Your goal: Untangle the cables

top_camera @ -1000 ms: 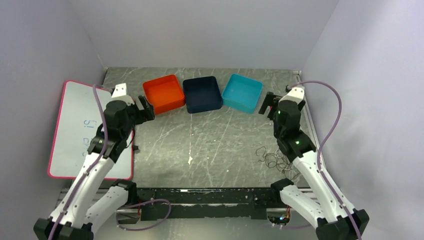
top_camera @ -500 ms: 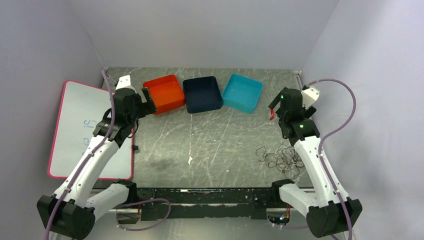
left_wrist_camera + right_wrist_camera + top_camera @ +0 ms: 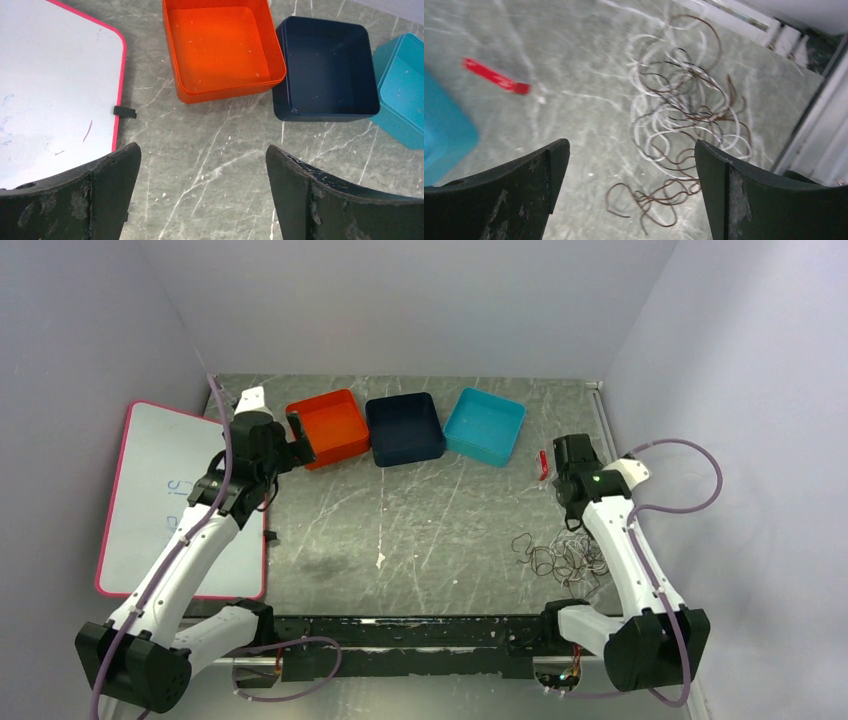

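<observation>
Cables [image 3: 560, 558] are found in a loose tangle on the right side of the worktop [image 3: 430, 510], near its front edge. In the right wrist view they [image 3: 684, 115] are seen as white, brownish-red and dark loops crossing one another.

At far left a pink-rimmed whiteboard [image 3: 150, 500] is laid flat, with a small black clip [image 3: 124, 112] at its edge. The left pincer [image 3: 295, 435] is held just beside the orange box [image 3: 327, 427], its jaws spread wide and nothing gripped. Along the back, the orange box, a navy box [image 3: 404, 427] and a teal box [image 3: 485, 426] are lined up close together. A small red strip [image 3: 543, 464] is seen just right of the teal box. The right pincer [image 3: 570, 455] is held near that strip, behind the tangle, jaws spread wide and gripping nothing. The cables are touched by neither pincer.
</observation>
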You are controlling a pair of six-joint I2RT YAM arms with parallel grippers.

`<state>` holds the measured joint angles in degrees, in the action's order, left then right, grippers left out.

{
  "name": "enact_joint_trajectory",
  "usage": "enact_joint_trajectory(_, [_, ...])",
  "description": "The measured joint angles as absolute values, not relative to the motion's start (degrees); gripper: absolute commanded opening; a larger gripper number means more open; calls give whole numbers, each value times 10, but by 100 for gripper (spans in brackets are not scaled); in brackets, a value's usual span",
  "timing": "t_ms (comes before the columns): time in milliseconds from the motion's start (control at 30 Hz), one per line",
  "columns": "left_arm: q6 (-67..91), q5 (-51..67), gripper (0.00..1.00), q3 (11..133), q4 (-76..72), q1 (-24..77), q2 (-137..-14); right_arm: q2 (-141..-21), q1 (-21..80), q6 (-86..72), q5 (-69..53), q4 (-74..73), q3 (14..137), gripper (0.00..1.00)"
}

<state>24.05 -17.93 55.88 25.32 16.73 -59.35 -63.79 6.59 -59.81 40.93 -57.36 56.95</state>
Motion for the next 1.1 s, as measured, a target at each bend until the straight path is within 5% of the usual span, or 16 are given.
enact_joint_trajectory(367, [229,-132,97,560,248,169,-599,-644,-31,-612,341,-550,406,100])
enact_joint_trajectory(800, [234,-117,96,560,246,170,-614,-724,-138,-549,265,-383,350,98])
enact_joint_trajectory(933, [234,-117,94,560,246,170,-624,-755,-154,-540,252,-345,350,92])
enact_joint_trajectory(1100, [234,-117,91,560,239,170,-622,-762,-166,-537,248,-325,350,70])
